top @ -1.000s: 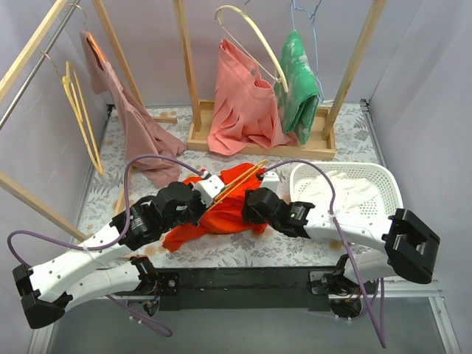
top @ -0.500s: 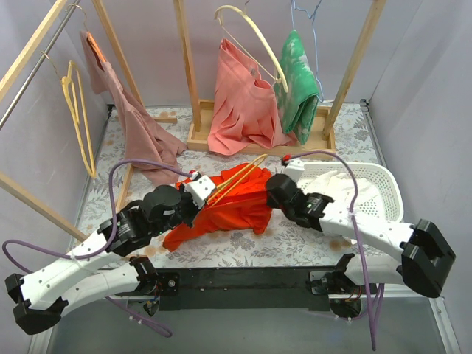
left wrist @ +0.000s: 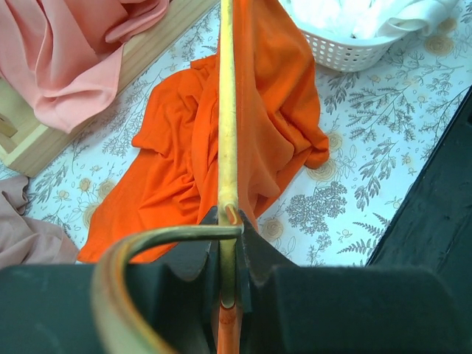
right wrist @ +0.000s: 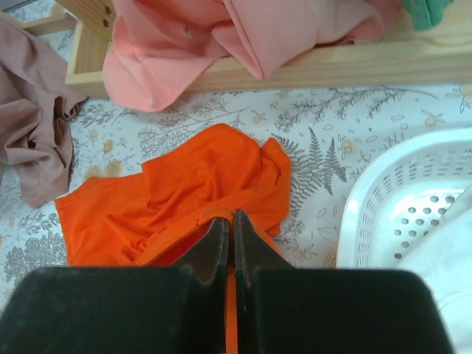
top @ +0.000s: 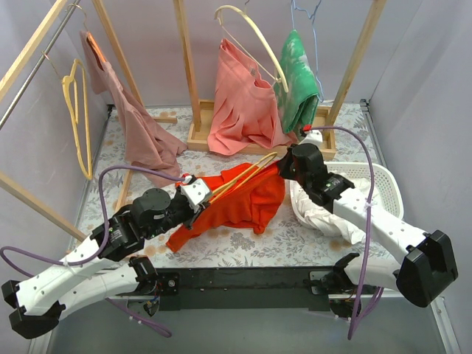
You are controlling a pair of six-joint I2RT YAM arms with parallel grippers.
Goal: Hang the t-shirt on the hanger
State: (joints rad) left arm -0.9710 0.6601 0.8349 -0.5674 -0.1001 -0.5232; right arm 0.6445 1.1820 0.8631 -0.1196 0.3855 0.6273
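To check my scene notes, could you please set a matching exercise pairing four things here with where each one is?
Things:
1. t-shirt
2. hanger
3. white cloth
4. green garment

Places:
A. in the basket
B. hanging on the rack
C. pinched in the right fingers
D. clamped in the left fingers

Pairs: 1-C, 2-D, 3-A, 4-B.

A salmon-pink garment [top: 243, 103] hangs from a thick cream curved hanger [top: 258, 37], beside a green patterned cloth [top: 299, 81] under a blue wire hanger [top: 313, 29]. A mauve garment [top: 136, 125] drapes onto the floral table cover [top: 295, 240]. A white perforated plastic basket [top: 387, 184] holds white cloth [left wrist: 369, 15].
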